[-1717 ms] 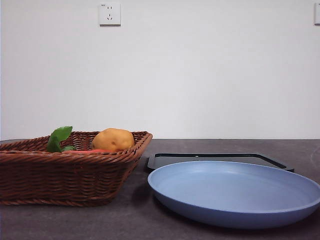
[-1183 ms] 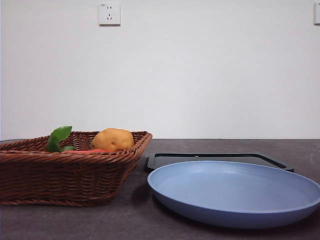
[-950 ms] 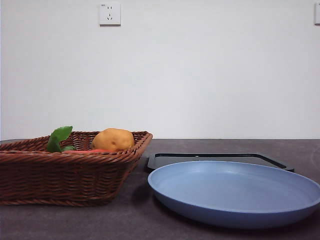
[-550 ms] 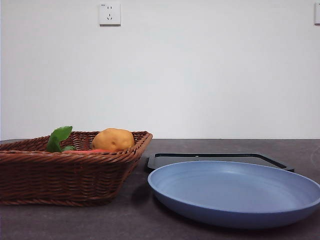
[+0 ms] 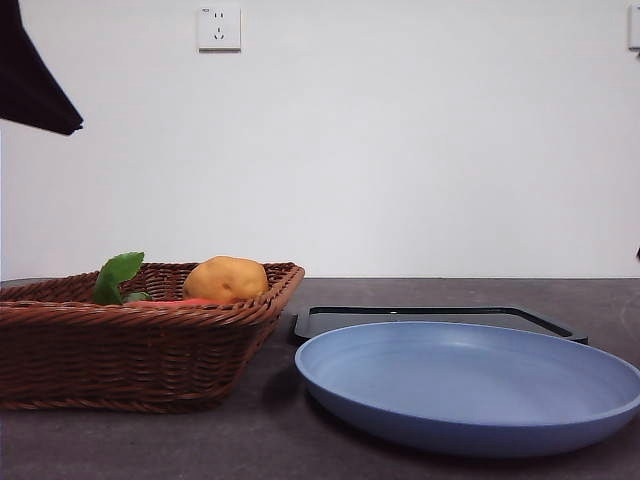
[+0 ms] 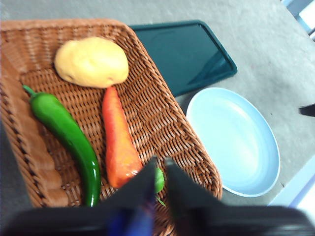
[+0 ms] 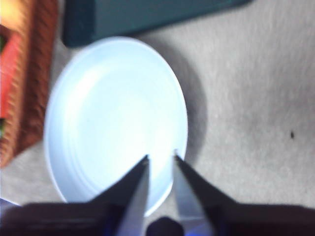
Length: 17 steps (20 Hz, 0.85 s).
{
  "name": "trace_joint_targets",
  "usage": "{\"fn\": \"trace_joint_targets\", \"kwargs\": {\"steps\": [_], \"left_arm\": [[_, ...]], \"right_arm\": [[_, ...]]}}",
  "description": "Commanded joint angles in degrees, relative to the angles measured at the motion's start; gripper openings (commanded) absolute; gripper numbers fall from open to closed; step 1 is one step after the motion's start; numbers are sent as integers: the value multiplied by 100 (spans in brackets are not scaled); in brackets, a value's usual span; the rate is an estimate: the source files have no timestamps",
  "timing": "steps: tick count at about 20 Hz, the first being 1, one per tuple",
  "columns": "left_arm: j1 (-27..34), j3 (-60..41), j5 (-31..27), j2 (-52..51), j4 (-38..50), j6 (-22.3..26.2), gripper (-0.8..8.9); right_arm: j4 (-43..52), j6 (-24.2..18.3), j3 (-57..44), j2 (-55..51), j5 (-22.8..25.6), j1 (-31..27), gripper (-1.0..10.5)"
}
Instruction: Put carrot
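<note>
The red-orange carrot (image 6: pixel 118 142) lies in the brown wicker basket (image 6: pixel 162 118), between a green pepper (image 6: pixel 69 135) and a yellow-brown potato (image 6: pixel 92 62). Its green leaves sit just behind the tips of my left gripper (image 6: pixel 160 161), which hovers above the carrot's thick end with its jaws almost together and nothing between them. In the front view only the carrot's leaf (image 5: pixel 120 275) and a red sliver show over the basket (image 5: pixel 130 355) rim. My right gripper (image 7: pixel 161 157) hangs over the blue plate (image 7: pixel 113 113), jaws a little apart and empty.
The blue plate (image 5: pixel 470 385) lies right of the basket, with a flat black tray (image 5: pixel 435 320) behind it. A dark arm part (image 5: pixel 35 80) shows at the front view's top left corner. A white wall with a socket stands behind the table.
A dark arm part has come into the front view's top left corner. The basket, carrot, potato, plate and tray have not moved.
</note>
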Motion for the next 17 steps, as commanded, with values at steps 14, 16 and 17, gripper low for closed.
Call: {"fn": "trace_joint_targets", "kwargs": {"steps": [14, 16, 17], "left_arm": [[-57, 74, 31, 44, 4, 7, 272], [-57, 74, 26, 44, 11, 7, 272], [-57, 74, 26, 44, 24, 7, 272]], "right_arm": [[1480, 444, 7, 2275, 584, 809, 142], [1499, 393, 7, 2105, 411, 824, 142], [1499, 396, 7, 1980, 404, 841, 143]]}}
